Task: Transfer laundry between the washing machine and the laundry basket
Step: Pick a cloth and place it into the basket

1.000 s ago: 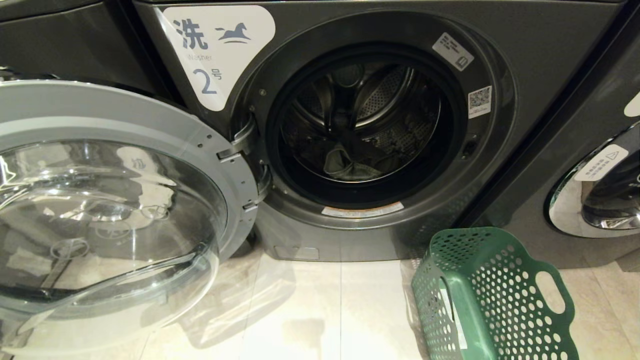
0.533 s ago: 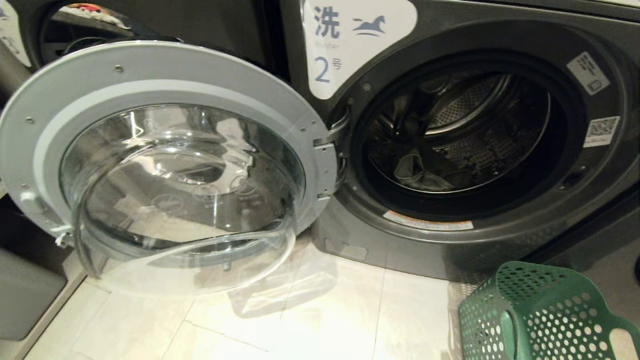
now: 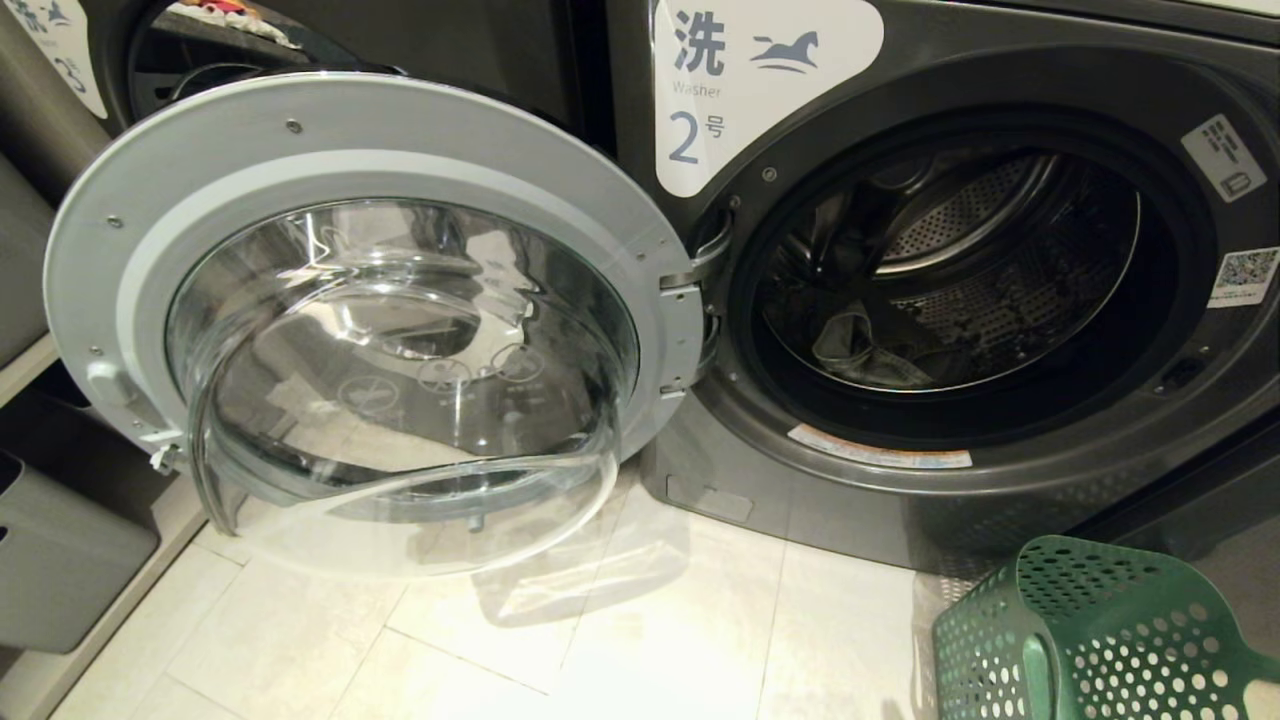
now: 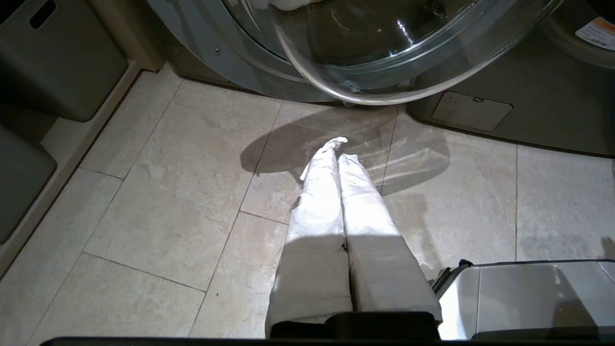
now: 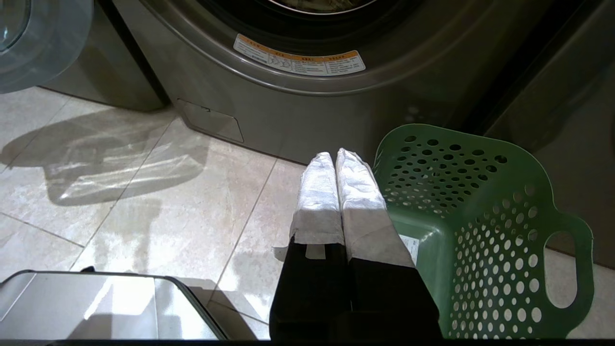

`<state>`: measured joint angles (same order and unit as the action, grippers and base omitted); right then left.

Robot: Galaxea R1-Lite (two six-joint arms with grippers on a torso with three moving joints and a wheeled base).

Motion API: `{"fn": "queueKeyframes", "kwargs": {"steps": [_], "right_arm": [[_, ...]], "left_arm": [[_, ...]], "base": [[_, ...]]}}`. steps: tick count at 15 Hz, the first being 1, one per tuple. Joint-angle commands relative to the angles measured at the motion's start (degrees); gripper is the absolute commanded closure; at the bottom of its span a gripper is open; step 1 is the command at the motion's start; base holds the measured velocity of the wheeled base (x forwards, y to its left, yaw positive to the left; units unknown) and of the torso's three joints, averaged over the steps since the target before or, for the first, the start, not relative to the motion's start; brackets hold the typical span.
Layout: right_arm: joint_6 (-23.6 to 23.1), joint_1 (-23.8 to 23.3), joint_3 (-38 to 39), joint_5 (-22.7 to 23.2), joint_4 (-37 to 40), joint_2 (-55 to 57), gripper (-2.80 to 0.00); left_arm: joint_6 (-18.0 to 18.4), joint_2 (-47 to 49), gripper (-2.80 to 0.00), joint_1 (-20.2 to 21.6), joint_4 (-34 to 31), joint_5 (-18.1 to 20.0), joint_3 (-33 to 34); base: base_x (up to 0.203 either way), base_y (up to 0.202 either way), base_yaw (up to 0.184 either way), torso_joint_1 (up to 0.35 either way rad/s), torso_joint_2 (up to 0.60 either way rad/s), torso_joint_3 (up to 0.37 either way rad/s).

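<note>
Dark grey metal fills the head view: the dark grey front-loading washing machine labelled 2 (image 3: 1000,300) stands with its round grey-rimmed glass door (image 3: 390,330) swung fully out toward nine o'clock, which leaves the drum mouth clear for reaching in. Inside, low in the perforated steel drum at about six o'clock of the opening, lies the small crumpled bundle of pale grey laundry (image 3: 865,355), so the transfer looks likely to run from drum to basket and has not begun. The dark green perforated plastic laundry basket (image 3: 1100,640) sits on the pale stone-tile floor (image 3: 600,640) at five o'clock of the view, just beside the machine's front, upright so its open top faces up, probably to make dropping cloth in easy. Neither arm shows here. In the left wrist view the left gripper (image 4: 338,149), wrapped in white cloth tape, hangs over bare tile below the rim of the open door, its jaws pressed together and holding nothing; it seems parked clear of the door. In the right wrist view the right gripper (image 5: 335,156), taped the same way, has its jaws closed on nothing too, its tips in front of the machine's lower panel with the basket's near wall just beside them; no cloth shows in the part of the basket on view. This arm looks the better placed to work, since both drum and basket lie near it.
</note>
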<state>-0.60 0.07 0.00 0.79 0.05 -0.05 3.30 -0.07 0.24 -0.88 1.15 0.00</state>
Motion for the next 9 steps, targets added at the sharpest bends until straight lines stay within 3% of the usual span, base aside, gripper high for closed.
{"fn": "queueKeyframes", "kwargs": {"steps": [1, 6, 9], "right_arm": [[-0.02, 0.01, 0.00, 0.01, 0.03, -0.04, 0.00], [-0.75, 0.01, 0.00, 0.12, -0.01, 0.02, 0.00], [-7.87, -0.03, -1.35, 0.04, 0.33, 0.01, 0.00]], "left_arm": [[-0.05, -0.10, 0.00, 0.02, 0.00, 0.00, 0.09], [-0.14, -0.10, 0.00, 0.02, 0.00, -0.09, 0.09], [-0.05, -0.10, 0.00, 0.02, 0.00, 0.00, 0.09]], "base": [[0.000, 0.000, 0.000, 0.000, 0.00, 0.000], [0.000, 0.000, 0.000, 0.000, 0.00, 0.000], [0.000, 0.000, 0.000, 0.000, 0.00, 0.000]]}}
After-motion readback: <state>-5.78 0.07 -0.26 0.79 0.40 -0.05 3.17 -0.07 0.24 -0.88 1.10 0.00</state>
